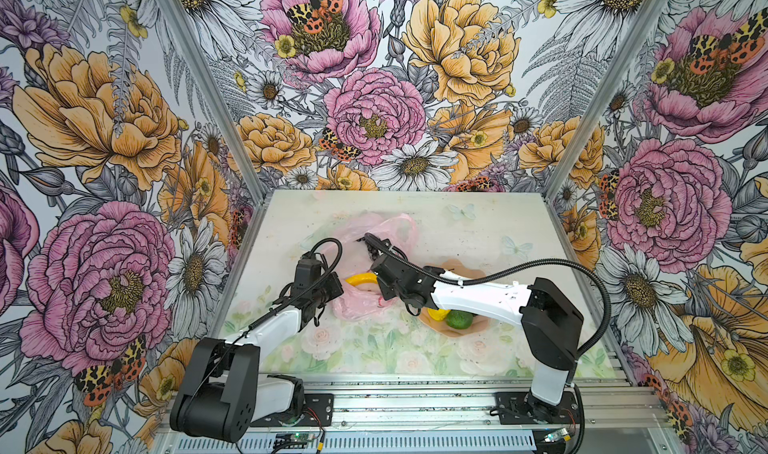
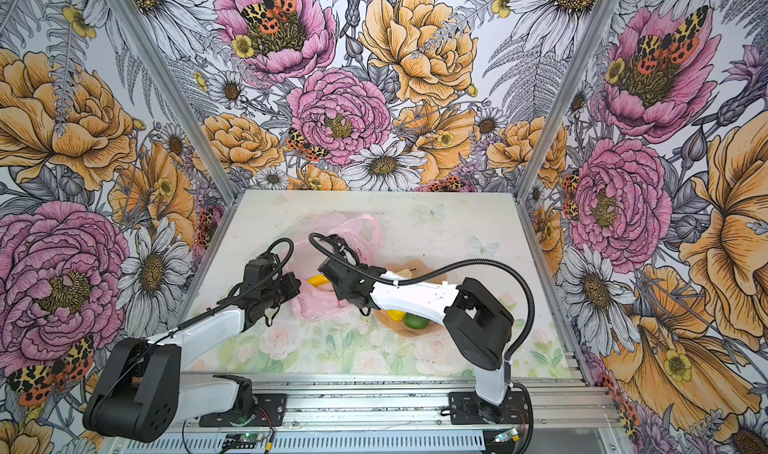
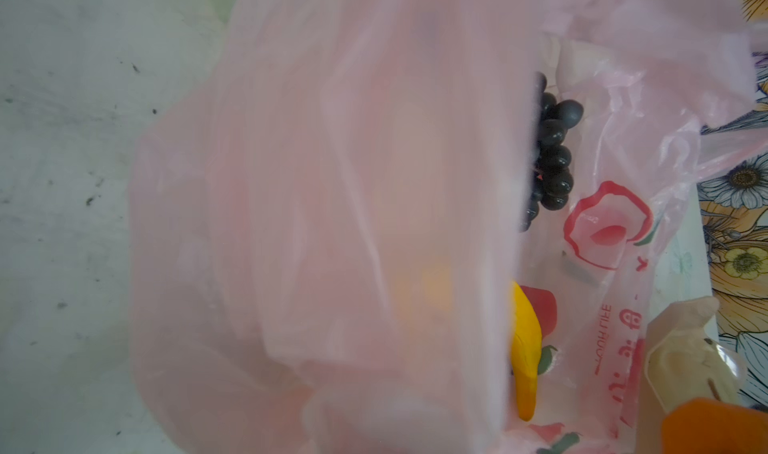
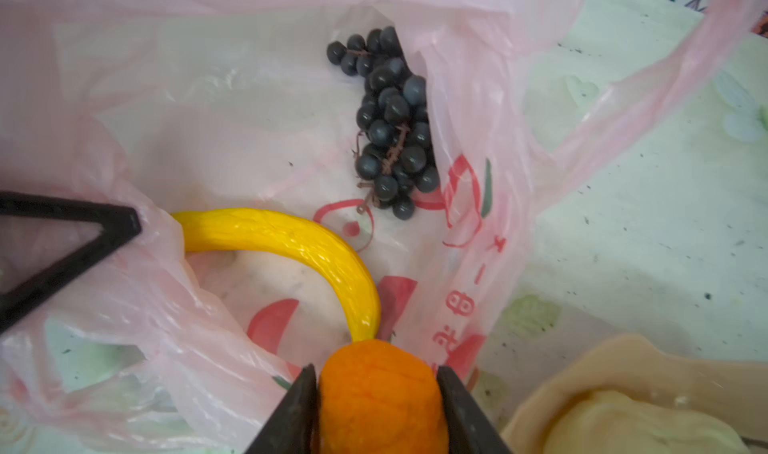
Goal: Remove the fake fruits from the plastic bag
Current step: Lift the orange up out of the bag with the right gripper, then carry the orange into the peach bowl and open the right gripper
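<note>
Orange (image 4: 380, 402) sits pinched in the right tool (image 4: 376, 371); I'd carry it toward the plate (image 4: 590, 360), left tool (image 1: 337, 292) clenched on the plastic bag (image 4: 137, 306).

A thin, crinkled pale-pink plastic bag (image 1: 358, 306) with red printed circles and lettering lies slack and open near the table's centre. Inside it, a long yellow banana (image 4: 291, 240) curves on its side. A dark grape bunch (image 4: 390, 127) rests apart from it, against the bag's wall. The orange (image 4: 380, 406) hangs clear of the banana's tip, pinched in the right gripper (image 4: 376, 371). Outside the bag, at 4 o'clock, a bumpy green citrus (image 1: 459, 319) and a yellow citrus (image 1: 440, 314) touch. A cream pear (image 2: 405, 273) lies at 3 o'clock.
</note>
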Robot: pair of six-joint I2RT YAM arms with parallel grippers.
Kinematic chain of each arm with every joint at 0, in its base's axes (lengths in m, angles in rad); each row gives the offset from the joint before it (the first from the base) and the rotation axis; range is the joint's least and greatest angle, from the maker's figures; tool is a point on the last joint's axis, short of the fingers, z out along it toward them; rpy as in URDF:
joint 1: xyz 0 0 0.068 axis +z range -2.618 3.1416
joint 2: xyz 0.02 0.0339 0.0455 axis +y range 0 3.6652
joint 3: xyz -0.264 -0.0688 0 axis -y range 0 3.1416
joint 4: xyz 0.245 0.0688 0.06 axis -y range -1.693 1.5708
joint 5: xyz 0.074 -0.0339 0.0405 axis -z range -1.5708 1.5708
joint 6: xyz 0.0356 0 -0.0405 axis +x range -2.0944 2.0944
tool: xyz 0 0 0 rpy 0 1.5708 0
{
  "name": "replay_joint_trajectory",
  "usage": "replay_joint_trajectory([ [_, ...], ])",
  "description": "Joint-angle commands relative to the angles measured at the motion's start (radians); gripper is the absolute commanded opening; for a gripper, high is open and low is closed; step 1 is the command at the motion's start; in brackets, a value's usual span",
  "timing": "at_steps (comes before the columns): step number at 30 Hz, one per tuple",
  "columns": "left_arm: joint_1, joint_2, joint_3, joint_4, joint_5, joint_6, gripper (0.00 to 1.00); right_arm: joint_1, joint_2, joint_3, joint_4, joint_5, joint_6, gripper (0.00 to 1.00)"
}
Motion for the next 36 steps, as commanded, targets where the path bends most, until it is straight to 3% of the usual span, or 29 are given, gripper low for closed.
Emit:
replay_joint_trajectory([
  [1, 0.012, 0.01, 0.002, 0.024, 0.025, 0.01, 0.0, -0.008, -0.089, -0.046, -0.093, 0.105, -0.019, 0.47],
  [9, 0.012, 0.008, 0.001, 0.022, 0.025, 0.01, 0.0, -0.053, -0.177, -0.101, -0.221, 0.209, -0.015, 0.47],
  [19, 0.01, 0.008, 0.005, 0.018, 0.021, 0.013, 0.0, -0.188, -0.225, -0.149, -0.384, 0.256, 0.09, 0.47],
  [26, 0.01, -0.006, 0.004, 0.014, 0.02, 0.013, 0.0, -0.282, -0.184, -0.157, -0.442, 0.287, 0.089, 0.46],
  [36, 0.01, -0.019, 0.001, 0.006, 0.003, 0.017, 0.0, -0.288, -0.047, -0.099, -0.459, 0.356, 0.05, 0.47],
])
